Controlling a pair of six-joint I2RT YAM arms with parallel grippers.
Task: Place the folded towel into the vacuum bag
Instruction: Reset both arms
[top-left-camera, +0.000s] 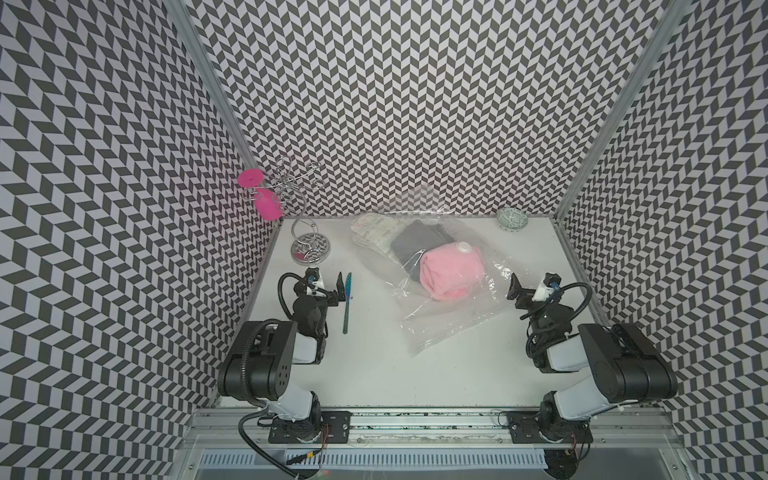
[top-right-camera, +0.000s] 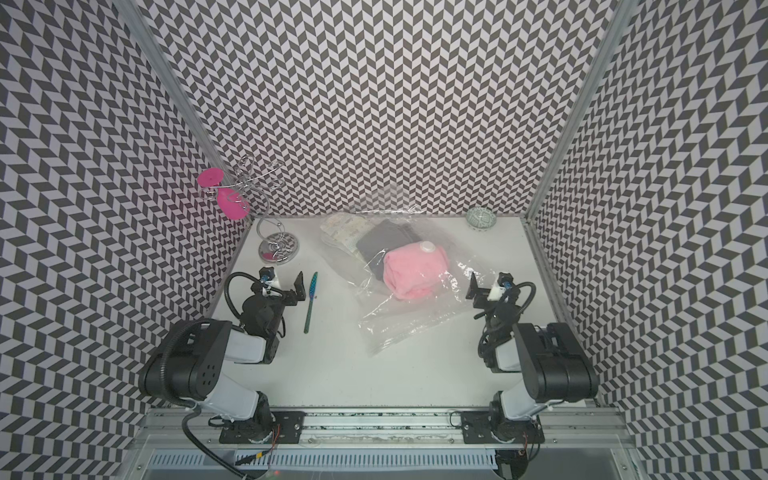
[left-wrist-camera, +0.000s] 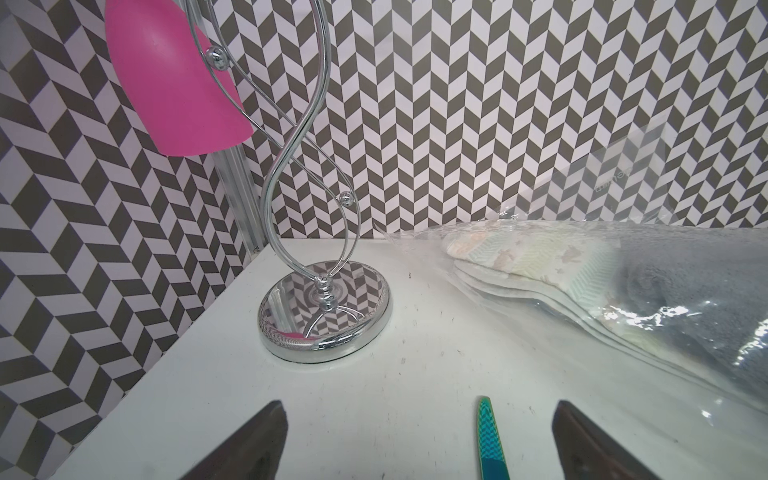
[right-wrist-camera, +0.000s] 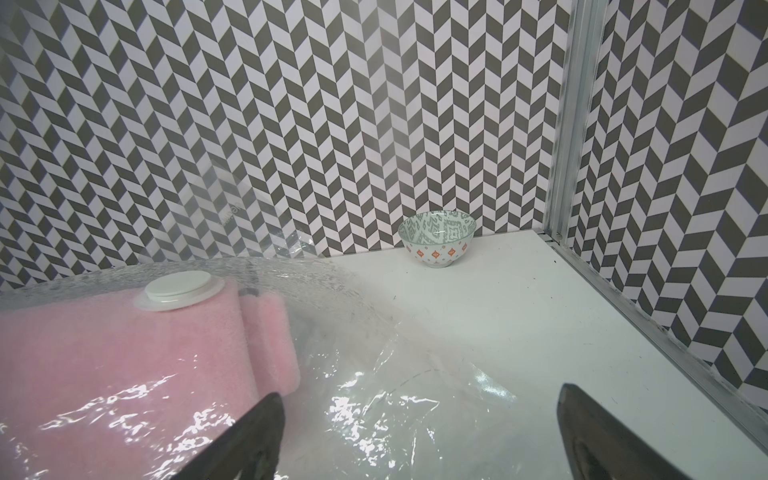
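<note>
The vacuum bag (top-left-camera: 457, 318) (top-right-camera: 409, 320) lies crinkled across the middle of the white table. A folded pink towel (top-left-camera: 451, 270) (top-right-camera: 415, 270) (right-wrist-camera: 124, 353) sits inside it under the plastic, just below the round white valve cap (top-left-camera: 464, 247) (right-wrist-camera: 178, 286). Deeper in the bag are a grey towel (top-left-camera: 419, 241) and pale patterned cloths (left-wrist-camera: 519, 257). My left gripper (top-left-camera: 336, 291) (left-wrist-camera: 419, 411) stands open to the left of the bag, holding nothing. My right gripper (top-left-camera: 521, 291) (right-wrist-camera: 419, 399) is open at the bag's right edge, over loose plastic.
A teal nail file (top-left-camera: 347, 303) (left-wrist-camera: 490, 440) lies on the table just to the right of the left gripper. A chrome wire stand (top-left-camera: 309, 245) with a pink glass (top-left-camera: 266, 205) hanging on it stands back left. A patterned bowl (top-left-camera: 512, 219) (right-wrist-camera: 437, 239) sits back right.
</note>
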